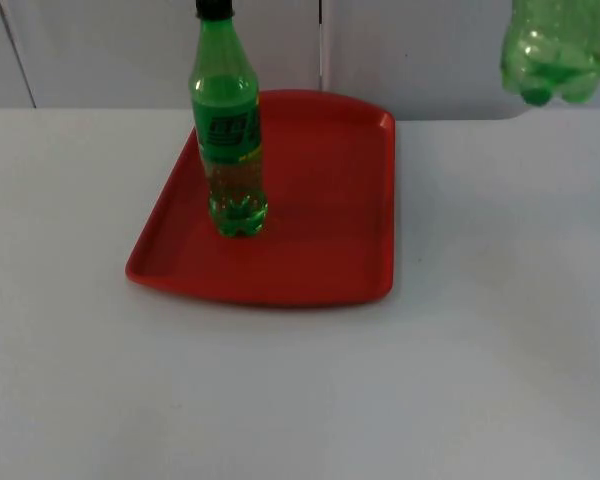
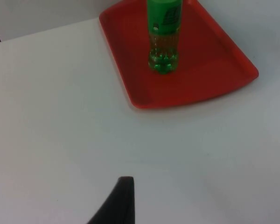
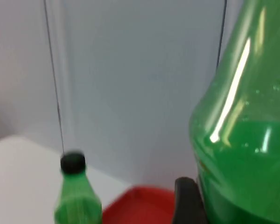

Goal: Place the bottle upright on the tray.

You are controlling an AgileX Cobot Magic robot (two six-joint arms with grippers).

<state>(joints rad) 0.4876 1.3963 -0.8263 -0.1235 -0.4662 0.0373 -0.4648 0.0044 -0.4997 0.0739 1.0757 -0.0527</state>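
From the top view we see a red tray (image 1: 320,200) lying on the white worktop (image 1: 480,350), and a green bottle (image 1: 228,130) with a black cap standing upright on the tray's left half, its base touching the tray floor; the cap is partly cut off by the upper edge. At the upper right a second green bottle (image 1: 555,50) hangs in the air well above the worktop, cut off by the upper edge, so we cannot make out what grips it from here. In the left wrist view we see the tray (image 2: 214,70) with the lower body of the upright bottle (image 2: 163,42) on it, the bottle's neck and cap cut off, and one black fingertip of the left pincer (image 2: 119,203) over bare worktop, well apart from the tray; whether this pincer is spread or closed we cannot tell, and it touches nothing that we can see. In the right wrist view the second bottle (image 3: 247,140) sits very close, cut off on three sides, pressed against a black finger (image 3: 189,200) of the right pincer, which grips it; beyond it we see the capped top of the upright bottle (image 3: 74,191), an edge of the tray (image 3: 140,205) and the grey partition wall (image 3: 140,70).
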